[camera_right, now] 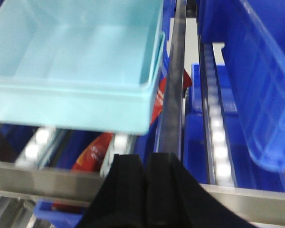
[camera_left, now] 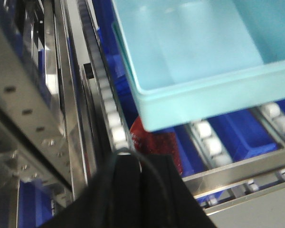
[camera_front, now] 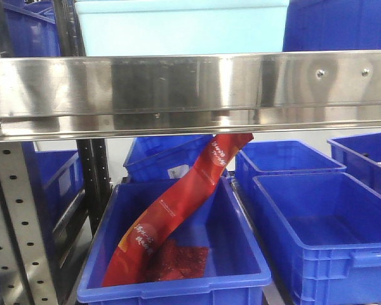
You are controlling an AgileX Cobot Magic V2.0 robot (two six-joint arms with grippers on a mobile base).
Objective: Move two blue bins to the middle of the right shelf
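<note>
Steel right shelf middle (camera_front: 178, 86) carries a pale bin (camera_right: 76, 71); right pincer (camera_right: 147, 166) closed, empty; left pincer (camera_left: 133, 164) unclear.

Pale aqua bin (camera_front: 178, 25), blue bins (camera_front: 178, 254), seemingly red-orange packet (camera_front: 178, 203)

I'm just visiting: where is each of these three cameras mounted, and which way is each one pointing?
Exterior front-facing: on the robot's body, looking level at the steel rail, with a red packet in a dark blue bin below; no robot parts show.
Left wrist-mounted: on the left arm, looking down past the left end effector, shut, at a pale blue bin on rollers.
Right wrist-mounted: on the right arm, looking down past the right end effector, shut.
Shared: all three show the pale blue bin and red packet.
</note>
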